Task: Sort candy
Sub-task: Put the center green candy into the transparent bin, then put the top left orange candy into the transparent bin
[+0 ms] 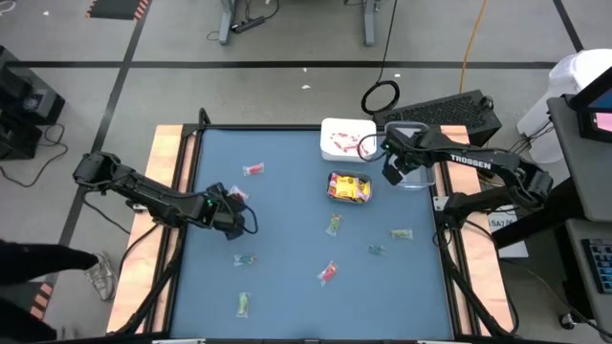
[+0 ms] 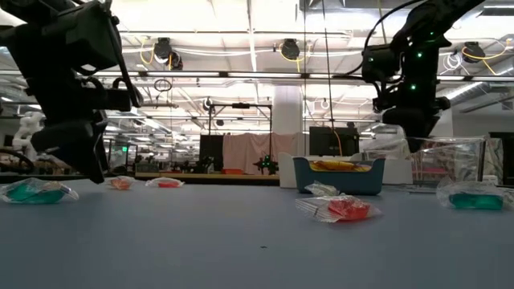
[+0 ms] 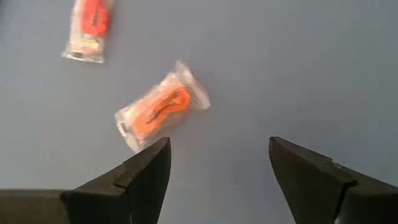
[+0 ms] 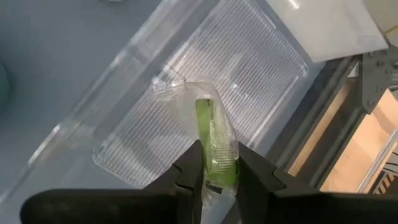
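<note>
My right gripper (image 4: 219, 168) is shut on a green clear-wrapped candy (image 4: 217, 140) above the clear plastic container (image 4: 205, 93) at the table's far right (image 1: 418, 179). My left gripper (image 3: 217, 168) is open at the table's left (image 1: 234, 208), just short of a red wrapped candy (image 3: 160, 107) lying flat on the blue table. A second red candy (image 3: 89, 28) lies farther on. The teal container (image 1: 349, 187) holds yellow packets. The white container (image 1: 346, 139) holds red pieces. My right gripper pinches the green candy between its two fingers at the wrapper's near end (image 4: 219, 163). The candy sticks out ahead of the fingertips, lifted clear above the clear container's ribbed floor. The fingers' direction relative to the table does not show plainly.
Loose candies lie scattered on the blue table: green (image 1: 334, 225), green (image 1: 401, 233), teal (image 1: 377, 250), red (image 1: 327, 273), teal (image 1: 244, 260), green (image 1: 244, 304), red (image 1: 252, 169). Wooden rails (image 1: 167, 172) border the table's left and right sides.
</note>
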`<state>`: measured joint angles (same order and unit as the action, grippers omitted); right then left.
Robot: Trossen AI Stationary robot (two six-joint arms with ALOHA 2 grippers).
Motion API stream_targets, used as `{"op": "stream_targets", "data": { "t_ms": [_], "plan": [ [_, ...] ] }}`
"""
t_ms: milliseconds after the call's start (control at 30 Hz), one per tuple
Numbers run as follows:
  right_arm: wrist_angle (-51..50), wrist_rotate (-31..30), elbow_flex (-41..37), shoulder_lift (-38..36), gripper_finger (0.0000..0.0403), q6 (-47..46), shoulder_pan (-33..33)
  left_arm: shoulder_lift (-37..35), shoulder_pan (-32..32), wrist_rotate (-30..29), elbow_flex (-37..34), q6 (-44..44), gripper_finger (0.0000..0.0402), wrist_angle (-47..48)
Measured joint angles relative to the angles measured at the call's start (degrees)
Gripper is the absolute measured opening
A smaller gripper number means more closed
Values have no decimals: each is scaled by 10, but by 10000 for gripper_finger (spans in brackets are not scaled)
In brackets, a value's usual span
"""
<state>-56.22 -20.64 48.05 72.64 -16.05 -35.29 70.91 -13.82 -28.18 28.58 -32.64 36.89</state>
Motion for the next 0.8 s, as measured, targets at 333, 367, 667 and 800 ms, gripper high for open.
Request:
{"op": "stream_targets", "data": {
  "t_ms": [333, 367, 667, 800],
  "plan": [
    [-28, 22, 0, -37, 71, -18, 11, 0, 0, 57, 7, 19, 276, -2],
    [-29, 28, 0, -44, 78, -19, 13, 0, 0, 61, 7, 19, 276, -2],
    [-39, 32, 0, -134, 177, -49, 51, -3, 8, 71, 29, 50, 276, 47],
    [-34, 31, 0, -180, 196, -81, 95, -3, 37, 70, 49, 99, 276, 41]
  ]
}}
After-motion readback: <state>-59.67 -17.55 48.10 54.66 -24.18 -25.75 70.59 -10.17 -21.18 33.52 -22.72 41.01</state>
